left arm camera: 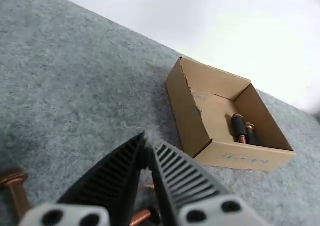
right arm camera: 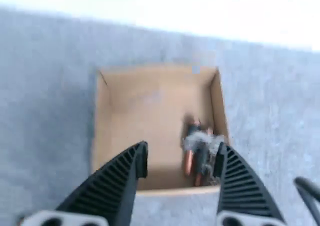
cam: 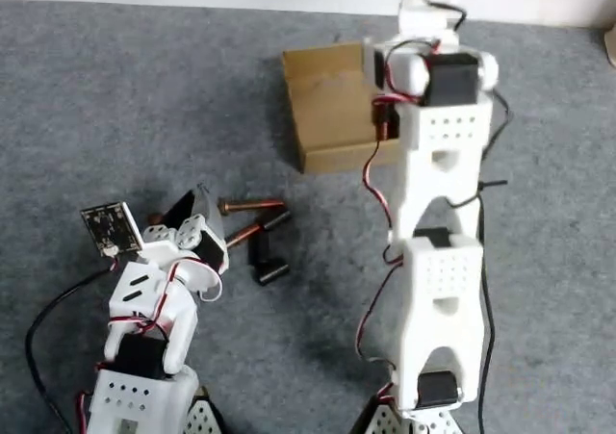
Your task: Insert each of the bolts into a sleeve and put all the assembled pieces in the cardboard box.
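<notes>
From above, loose bolts (cam: 252, 204) and sleeves (cam: 271, 271) lay just beside the left gripper (cam: 195, 206). Its own camera showed the jaws together, seemingly on nothing. The right gripper (right arm camera: 181, 148) hung spread over the box (right arm camera: 102, 131), where finished pieces (right arm camera: 196, 153) lay. Next, probably: open and grasp a bolt.

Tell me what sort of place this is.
Likely a robotics lab or hobby bench: a grey felt-like mat, white arms with exposed wiring, and a cardboard box beside loose bolts.
</notes>
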